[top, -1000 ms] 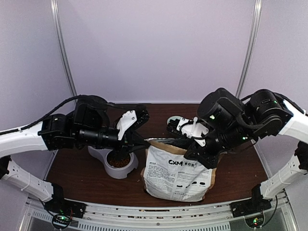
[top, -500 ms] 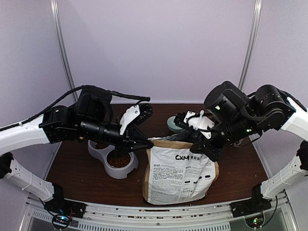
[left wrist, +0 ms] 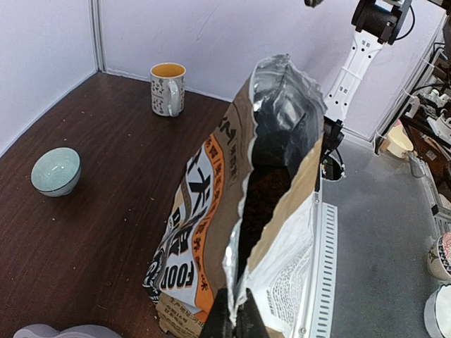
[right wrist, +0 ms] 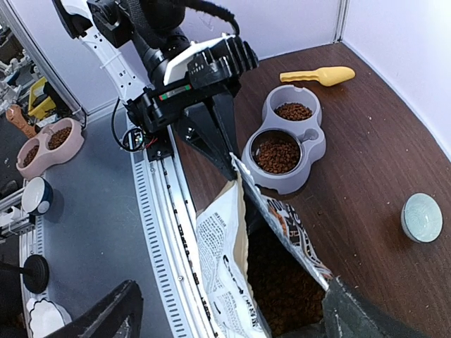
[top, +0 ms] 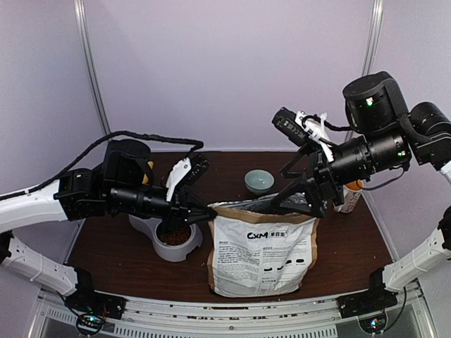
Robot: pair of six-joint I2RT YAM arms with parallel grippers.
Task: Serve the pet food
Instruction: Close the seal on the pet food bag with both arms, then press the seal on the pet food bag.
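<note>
**Left gripper** [left wrist: 231, 320]: clenched on the torn lip of the bag [top: 259, 248], at the corner of its mouth nearest the feeder [right wrist: 282, 184]. You held the bag upright on the worktop [top: 113, 246] by that single pinch.

**Right gripper** [right wrist: 232, 283]: released, jaws spread wide, poised above the bag's open mouth. One finger lay close to the lip opposite your pinch, but whether it touched could not be told.

**Pet food** [right wrist: 282, 282]: a loose brown mass low inside the bag. More of it filled both wells of the feeder, which stood just beside the bag on the left-arm side.

**Other items:** a yellow scoop [right wrist: 317, 75] lay beyond the feeder from the bag. A small pale bowl [top: 258, 181] sat behind the bag, and a mug [left wrist: 168, 88] stood to the right of them.

**Step in hand (judgement):** with both wells charged, serving looked nearly complete, and the work appeared to concern the bag's mouth.

To do it well, you needed:
- a firm, level left pinch, since nothing else steadied the bag;
- a square approach of the right gripper onto the opposite lip, closing on foil alone and not dipping into the pellets;
- slow, even motion of both lips, because a tilted bag would have spilled loose kibble onto the worktop.
</note>
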